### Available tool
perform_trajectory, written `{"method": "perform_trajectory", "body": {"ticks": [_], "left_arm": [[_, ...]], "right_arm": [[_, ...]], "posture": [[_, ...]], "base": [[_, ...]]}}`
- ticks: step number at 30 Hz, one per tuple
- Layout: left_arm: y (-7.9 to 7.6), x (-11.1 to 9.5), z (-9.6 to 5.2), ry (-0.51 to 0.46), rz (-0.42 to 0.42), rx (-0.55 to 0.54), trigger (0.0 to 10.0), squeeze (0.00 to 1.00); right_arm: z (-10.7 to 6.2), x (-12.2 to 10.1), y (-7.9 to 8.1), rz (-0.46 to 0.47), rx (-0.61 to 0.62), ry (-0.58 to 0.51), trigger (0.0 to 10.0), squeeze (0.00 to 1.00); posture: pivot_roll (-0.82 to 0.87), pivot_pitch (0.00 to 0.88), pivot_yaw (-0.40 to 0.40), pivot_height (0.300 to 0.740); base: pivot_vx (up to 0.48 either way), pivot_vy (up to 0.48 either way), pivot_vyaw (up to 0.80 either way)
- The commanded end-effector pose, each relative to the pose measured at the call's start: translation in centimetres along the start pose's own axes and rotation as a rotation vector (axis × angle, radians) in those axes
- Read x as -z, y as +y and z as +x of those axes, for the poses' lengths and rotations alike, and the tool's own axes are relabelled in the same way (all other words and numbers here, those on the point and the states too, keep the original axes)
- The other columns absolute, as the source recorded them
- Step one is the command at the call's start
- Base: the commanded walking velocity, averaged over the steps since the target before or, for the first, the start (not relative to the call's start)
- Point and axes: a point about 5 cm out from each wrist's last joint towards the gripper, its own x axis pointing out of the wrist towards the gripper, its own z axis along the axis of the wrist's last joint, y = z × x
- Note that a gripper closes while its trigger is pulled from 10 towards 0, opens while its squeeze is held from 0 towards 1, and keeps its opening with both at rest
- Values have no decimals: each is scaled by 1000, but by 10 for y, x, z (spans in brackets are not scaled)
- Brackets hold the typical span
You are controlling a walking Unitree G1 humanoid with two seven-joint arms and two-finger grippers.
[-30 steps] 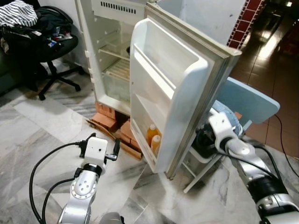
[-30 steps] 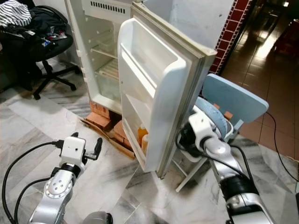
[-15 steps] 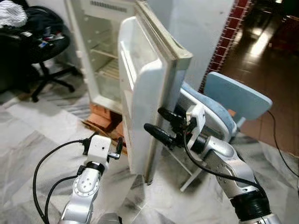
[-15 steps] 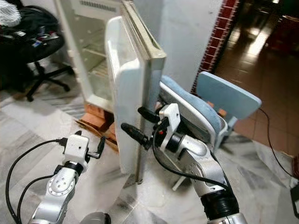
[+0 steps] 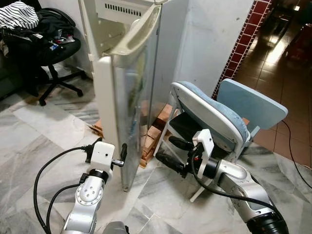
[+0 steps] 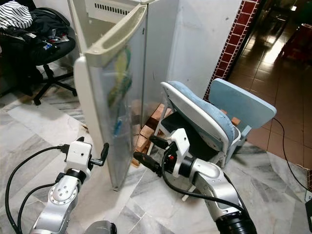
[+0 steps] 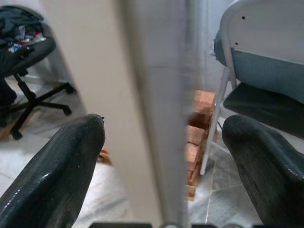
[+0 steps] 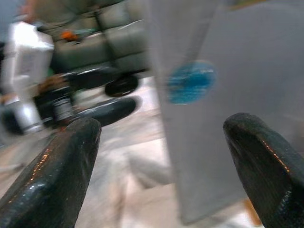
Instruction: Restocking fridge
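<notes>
The white fridge door stands partly swung toward the fridge body, with its grey outer face turned my way. My right gripper is open, low down beside that outer face, a short gap away from it. The right wrist view shows the door face with a blue sticker between the spread fingers. My left gripper is open at the door's lower free edge. That door edge runs between its two fingers in the left wrist view. The fridge's inside and the door shelves are hidden.
A light blue folding chair leans right behind my right arm. Red bricks prop the fridge off the marble floor. An office chair piled with clothes stands at the far left. A red tiled pillar and a floor cable lie to the right.
The door has swung from wide open to partly closed, hiding the bottles on its shelf. My right gripper came out from behind the door, pushed along its outer face, and now sits slightly higher.
</notes>
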Motion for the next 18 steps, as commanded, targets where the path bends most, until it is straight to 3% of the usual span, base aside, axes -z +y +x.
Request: {"method": "perform_trajectory", "body": {"ticks": [1, 8, 11, 14, 16, 18], "left_arm": [[1, 0, 2, 12, -4, -2, 10000, 0], [8, -17, 6, -34, 4, -45, 10000, 0], [9, -18, 7, -43, -5, -51, 10000, 0], [11, -15, 8, -44, 1, -67, 10000, 0], [13, -24, 9, -93, -6, -75, 10000, 0], [15, -27, 10, -99, -10, -82, 10000, 0]], "right_arm": [[1, -6, -13, -60, 142, -31, 10000, 0], [-5, -20, -21, -113, 334, -148, 10000, 0], [-11, -25, -34, -149, 504, -185, 10000, 0], [-17, -26, -45, -103, 642, -255, 10000, 0], [-24, -23, -52, 17, 720, -288, 10000, 0], [-26, -21, -52, 14, 735, -275, 10000, 0]], "posture": [[62, 0, -57, 740], [64, 0, -37, 740], [53, 0, -39, 740], [39, 0, -38, 740], [42, 0, -36, 740], [42, 0, -38, 740]], "base": [[0, 319, 0], [0, 0, 0], [0, 479, 0], [0, 476, 0], [0, 480, 0], [0, 480, 0]]}}
